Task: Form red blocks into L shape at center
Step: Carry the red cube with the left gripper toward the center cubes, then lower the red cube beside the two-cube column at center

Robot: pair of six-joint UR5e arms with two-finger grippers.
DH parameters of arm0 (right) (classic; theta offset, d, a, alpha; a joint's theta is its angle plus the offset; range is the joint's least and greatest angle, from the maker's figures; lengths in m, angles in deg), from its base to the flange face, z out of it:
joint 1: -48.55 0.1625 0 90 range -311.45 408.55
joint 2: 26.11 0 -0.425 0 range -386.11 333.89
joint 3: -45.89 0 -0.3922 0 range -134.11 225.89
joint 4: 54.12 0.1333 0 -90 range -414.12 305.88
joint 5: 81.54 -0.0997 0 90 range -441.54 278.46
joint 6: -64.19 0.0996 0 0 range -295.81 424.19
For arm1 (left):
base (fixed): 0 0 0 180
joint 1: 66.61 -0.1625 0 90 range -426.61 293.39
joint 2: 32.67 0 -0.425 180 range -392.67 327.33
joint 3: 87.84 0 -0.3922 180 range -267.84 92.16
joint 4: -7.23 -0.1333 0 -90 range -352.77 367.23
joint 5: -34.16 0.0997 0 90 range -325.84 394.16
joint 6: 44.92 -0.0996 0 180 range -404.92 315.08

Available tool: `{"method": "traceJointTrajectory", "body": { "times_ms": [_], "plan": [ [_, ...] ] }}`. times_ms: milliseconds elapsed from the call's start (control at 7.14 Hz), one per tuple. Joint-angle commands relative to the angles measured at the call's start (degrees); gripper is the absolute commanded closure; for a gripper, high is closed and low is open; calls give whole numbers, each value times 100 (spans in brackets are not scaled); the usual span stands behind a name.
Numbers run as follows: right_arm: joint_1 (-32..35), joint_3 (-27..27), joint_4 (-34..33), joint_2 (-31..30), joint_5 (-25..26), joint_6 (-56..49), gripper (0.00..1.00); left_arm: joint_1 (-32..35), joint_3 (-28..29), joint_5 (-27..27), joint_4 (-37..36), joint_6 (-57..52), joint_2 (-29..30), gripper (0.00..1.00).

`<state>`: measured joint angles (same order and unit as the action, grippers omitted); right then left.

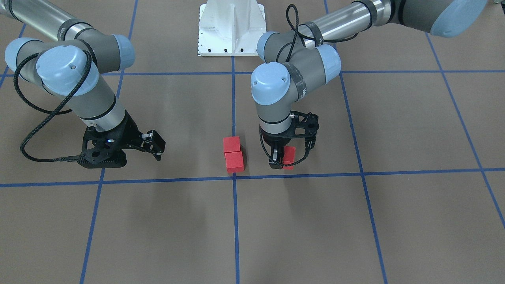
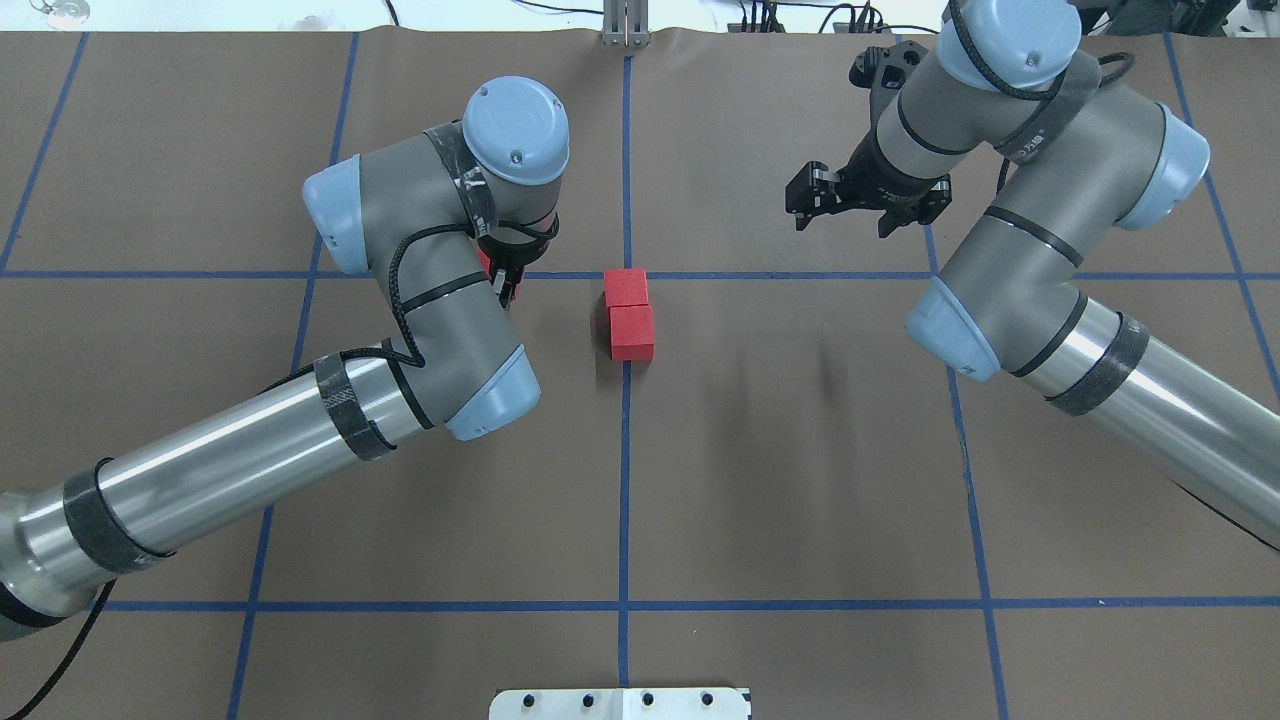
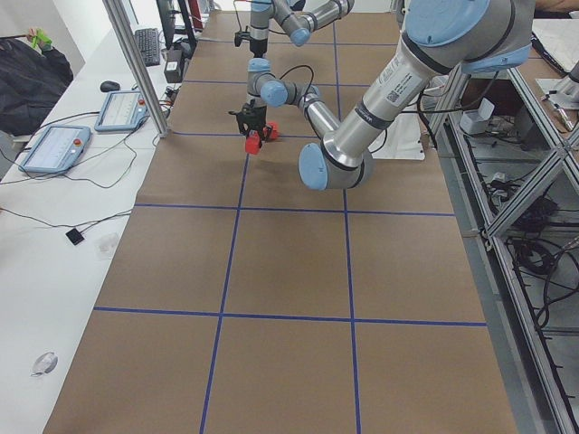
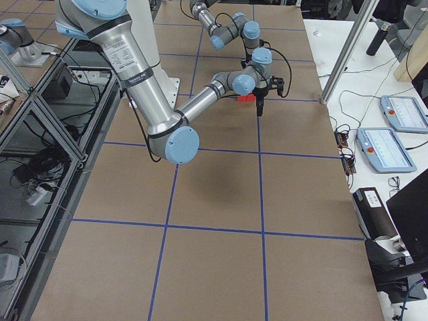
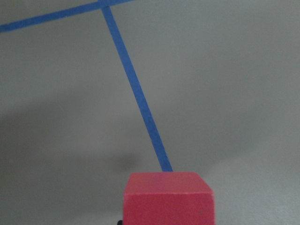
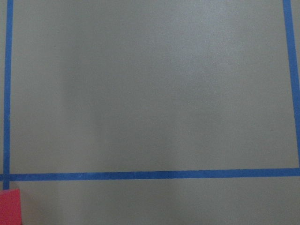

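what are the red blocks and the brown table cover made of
The red blocks: evenly matte red, no glare, no grain visible; possibly foam or painted wood, cannot tell which. The table cover: looks like brown kraft paper, dull, with a wavy far edge. The blue lines: probably tape, thin and flat.

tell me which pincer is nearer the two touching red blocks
Left. The left pincer, holding a third block, is just beside the two blocks; the right pincer, open, sits farther off on their other side.
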<state>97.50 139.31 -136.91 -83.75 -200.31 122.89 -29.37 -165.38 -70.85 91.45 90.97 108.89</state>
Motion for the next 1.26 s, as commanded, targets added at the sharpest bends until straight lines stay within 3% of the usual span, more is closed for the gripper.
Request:
{"method": "traceJointTrajectory", "body": {
  "times_ms": [0, 280, 1120],
  "plan": [
    [0, 53, 0, 16, 29, 1, 1, -6, 168, -406, -282, 130, 283, 100],
    [0, 114, 0, 16, 56, 1, 1, 29, 581, -740, -266, 298, 530, 100],
    [-8, 194, -9, 7, 161, -8, 1, 153, 1153, -925, 428, 955, 653, 100]
  ]
}}
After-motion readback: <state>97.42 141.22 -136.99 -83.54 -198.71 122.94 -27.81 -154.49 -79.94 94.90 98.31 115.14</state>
